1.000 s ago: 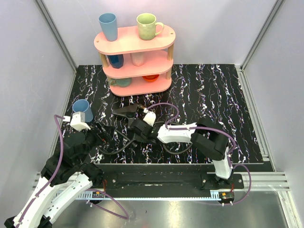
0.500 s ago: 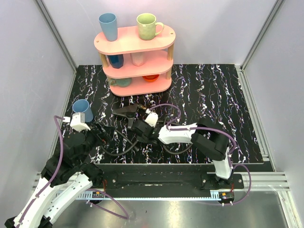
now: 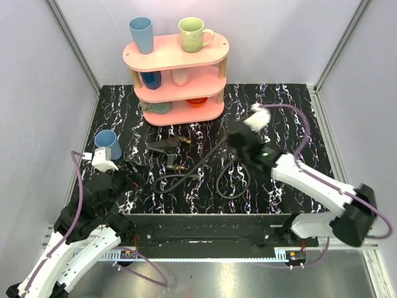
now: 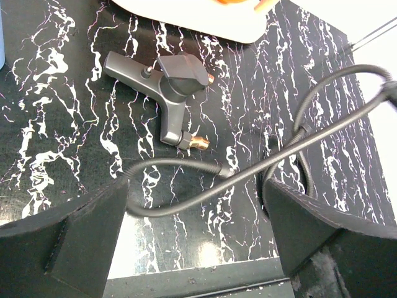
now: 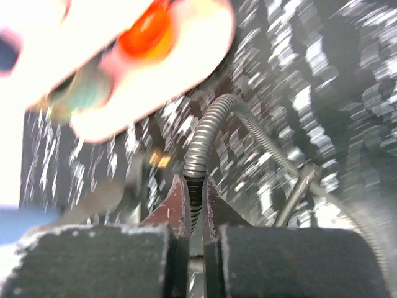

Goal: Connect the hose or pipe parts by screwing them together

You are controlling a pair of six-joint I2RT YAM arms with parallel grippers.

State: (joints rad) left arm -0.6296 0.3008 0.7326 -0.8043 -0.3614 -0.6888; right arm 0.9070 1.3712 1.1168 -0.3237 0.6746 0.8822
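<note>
Clamped tight on the black hose (image 5: 200,146) with the right end effector (image 5: 193,202), in front of the pink shelf (image 3: 167,53). Spread wide and empty, left end effector (image 4: 197,211), farther in front. Flat on the surface (image 3: 279,105) just before the shelf: grey nozzle (image 4: 173,77).

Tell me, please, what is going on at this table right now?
The right tool is shut on the black hose, holding one stretch above the patterned mat while the rest trails across it in loops. The grey nozzle piece lies by itself on the mat, its brass ends free. The left tool hangs open near the front edge with nothing in it. The two parts are not yet joined.
</note>
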